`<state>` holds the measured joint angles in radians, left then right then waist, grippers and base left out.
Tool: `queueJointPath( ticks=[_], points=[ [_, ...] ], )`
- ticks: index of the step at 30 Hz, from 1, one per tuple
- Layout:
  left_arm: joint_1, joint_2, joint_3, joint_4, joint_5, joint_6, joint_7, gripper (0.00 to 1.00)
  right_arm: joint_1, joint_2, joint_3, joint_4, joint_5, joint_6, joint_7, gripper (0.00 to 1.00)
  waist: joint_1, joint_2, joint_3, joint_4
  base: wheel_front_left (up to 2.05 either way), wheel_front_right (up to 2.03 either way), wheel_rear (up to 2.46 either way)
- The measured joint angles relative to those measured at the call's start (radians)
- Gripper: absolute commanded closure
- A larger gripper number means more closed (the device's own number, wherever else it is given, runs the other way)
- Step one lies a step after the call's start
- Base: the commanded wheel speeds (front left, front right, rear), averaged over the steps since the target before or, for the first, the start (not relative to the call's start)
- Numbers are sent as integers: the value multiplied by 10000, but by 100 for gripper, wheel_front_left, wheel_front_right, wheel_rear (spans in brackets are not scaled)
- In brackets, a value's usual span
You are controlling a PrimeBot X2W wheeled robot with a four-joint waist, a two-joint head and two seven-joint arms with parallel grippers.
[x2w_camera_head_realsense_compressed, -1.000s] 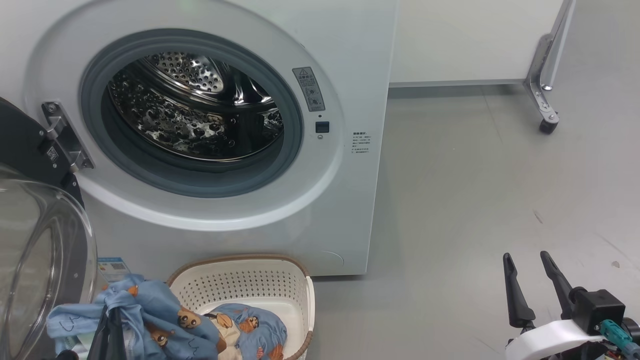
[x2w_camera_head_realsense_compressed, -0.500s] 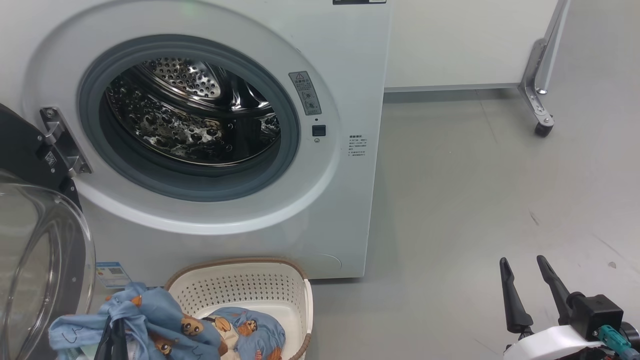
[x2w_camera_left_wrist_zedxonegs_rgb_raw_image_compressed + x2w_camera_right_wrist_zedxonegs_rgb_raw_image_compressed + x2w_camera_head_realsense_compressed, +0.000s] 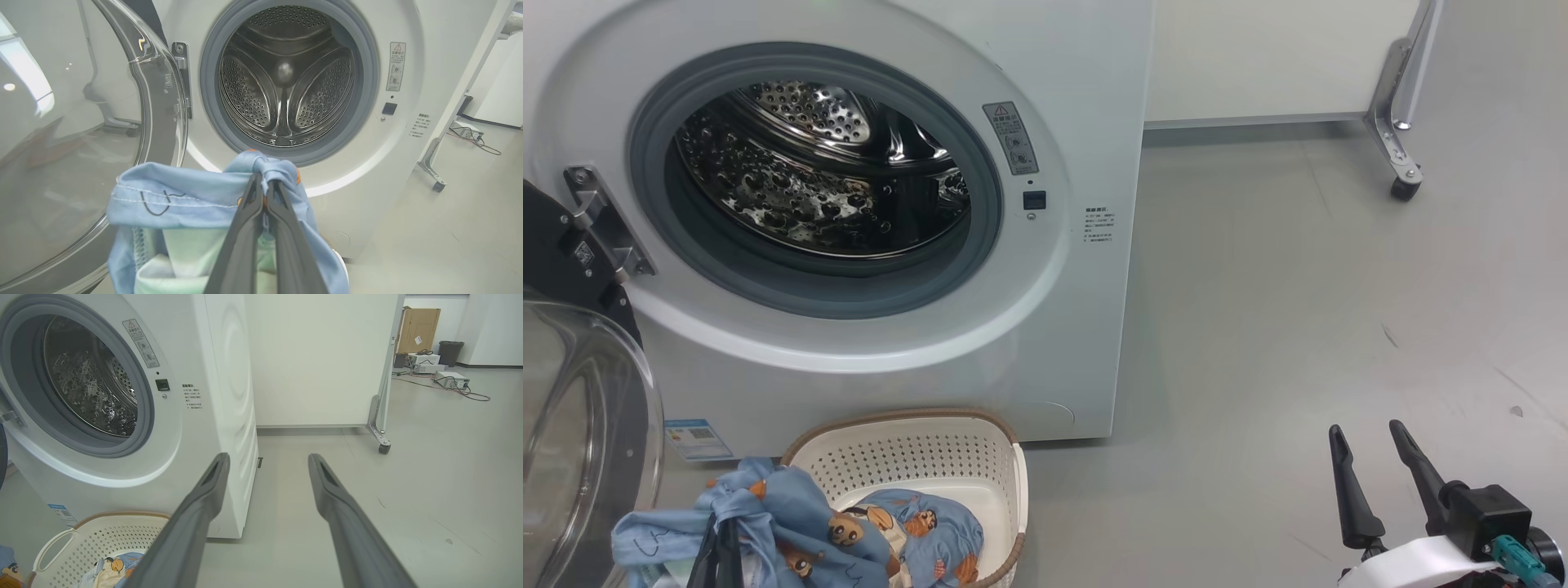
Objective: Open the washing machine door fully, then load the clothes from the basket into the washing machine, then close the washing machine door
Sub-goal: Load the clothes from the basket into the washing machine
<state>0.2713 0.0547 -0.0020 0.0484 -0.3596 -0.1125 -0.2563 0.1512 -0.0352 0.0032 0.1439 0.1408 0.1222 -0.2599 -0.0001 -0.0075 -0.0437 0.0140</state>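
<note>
basket (image 3: 915,459) before washing machine (image 3: 1086,327), clothes (image 3: 935,532) in basket

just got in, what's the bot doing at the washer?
The left claw is shut on the clothes, a blue printed bundle held up at the left edge of the basket, with some fabric lying inside it. The washing machine door stands wide open and the drum looks empty. The right claw hangs open off to the side, holding nothing.
</note>
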Motion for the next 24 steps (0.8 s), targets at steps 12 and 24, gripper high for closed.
queueJointPath(
  ticks=[12, 24],
  points=[
    [-683, -6, -35, -132, 105, 88, 0, 100, -60, -2, 464, -69, 288, 0, 0, 0, 0, 0, 551, -458, 0, 0, 0],
    [-2928, 142, 671, -203, 29, 543, 176, 100, -742, -10, 913, -337, 533, 0, 0, 0, 1, 0, 1623, -1150, 0, 0, 0]
  ],
)
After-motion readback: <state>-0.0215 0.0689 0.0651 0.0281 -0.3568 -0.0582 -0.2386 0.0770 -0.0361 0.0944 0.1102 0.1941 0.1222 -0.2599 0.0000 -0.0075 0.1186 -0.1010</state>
